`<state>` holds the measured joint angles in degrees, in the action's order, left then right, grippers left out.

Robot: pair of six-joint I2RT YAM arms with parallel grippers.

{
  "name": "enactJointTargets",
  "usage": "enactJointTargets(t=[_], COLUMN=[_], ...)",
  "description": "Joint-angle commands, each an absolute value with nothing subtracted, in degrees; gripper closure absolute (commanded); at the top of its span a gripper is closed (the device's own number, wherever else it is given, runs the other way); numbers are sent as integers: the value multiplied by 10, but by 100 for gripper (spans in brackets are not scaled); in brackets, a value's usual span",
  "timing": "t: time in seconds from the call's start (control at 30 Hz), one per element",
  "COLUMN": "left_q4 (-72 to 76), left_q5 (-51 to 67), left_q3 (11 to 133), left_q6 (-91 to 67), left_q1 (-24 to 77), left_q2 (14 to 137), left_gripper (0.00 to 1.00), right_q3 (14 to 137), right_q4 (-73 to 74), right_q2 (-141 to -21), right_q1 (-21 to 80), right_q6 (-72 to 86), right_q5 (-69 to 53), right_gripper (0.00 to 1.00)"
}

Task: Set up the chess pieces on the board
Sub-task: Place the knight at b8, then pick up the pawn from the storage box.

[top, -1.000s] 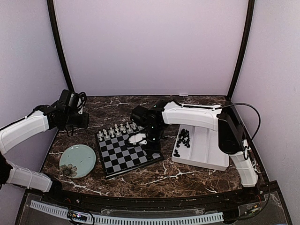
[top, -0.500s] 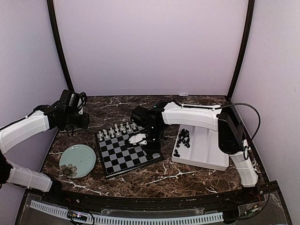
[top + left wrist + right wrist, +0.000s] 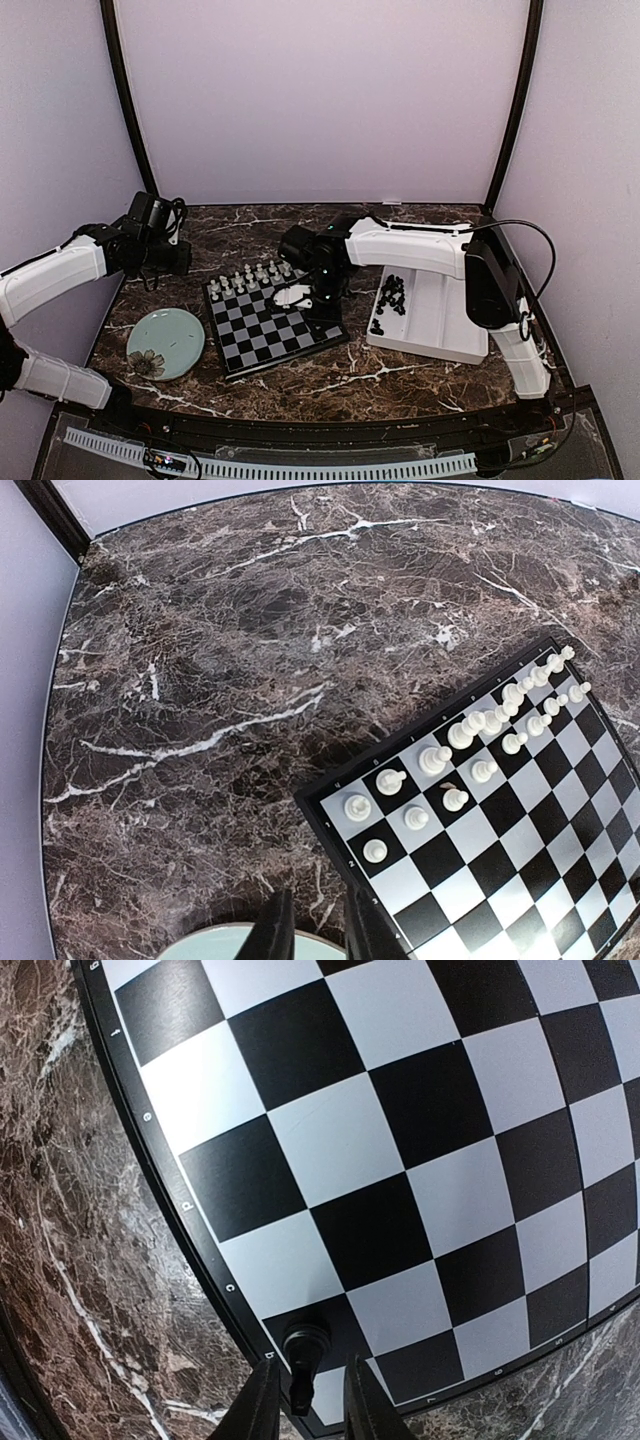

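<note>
Now right end effector (image 3: 312, 1365) slightly parted around black piece (image 3: 305, 1343) at board (image 3: 330, 1130) edge; left end effector (image 3: 317, 912) narrowly open, empty, beside board.

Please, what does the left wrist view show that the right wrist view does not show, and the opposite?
Only the left wrist view: the white pieces in two rows along one side of the chessboard, the rim of the pale-green plate and the left fingers. Only the right wrist view: one black piece standing at the chessboard's edge between the right fingers, with bare squares beyond. Both: the chessboard and the marble table.
</note>
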<state>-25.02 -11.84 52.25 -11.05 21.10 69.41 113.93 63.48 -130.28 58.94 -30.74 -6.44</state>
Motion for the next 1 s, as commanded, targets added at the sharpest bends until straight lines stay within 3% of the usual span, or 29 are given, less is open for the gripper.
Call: enactJointTargets(t=[0.0,0.3,0.5,0.63,0.97], left_q4=[-254,-254,-244,-243,-243], left_q5=[-113,-108,-79,-80,-77], left_q3=[526,527,528,529,528], left_q6=[-103,-106,-103,-103,-103], left_q1=[207,206,205,205,205], left_q2=[696,696,692,692,698], left_gripper=[81,80,71,66,66], right_q3=[1148,1062,947,877,825], right_q4=[642,608,550,522,481], right_q2=[-1270,-1140,-1078,-1075,-1107], right_q1=[594,496,391,356,340], right_q6=[-301,-276,-249,-241,-231], right_q5=[-81,-122,-91,-62,-53], right_gripper=[74,72,73,76,72])
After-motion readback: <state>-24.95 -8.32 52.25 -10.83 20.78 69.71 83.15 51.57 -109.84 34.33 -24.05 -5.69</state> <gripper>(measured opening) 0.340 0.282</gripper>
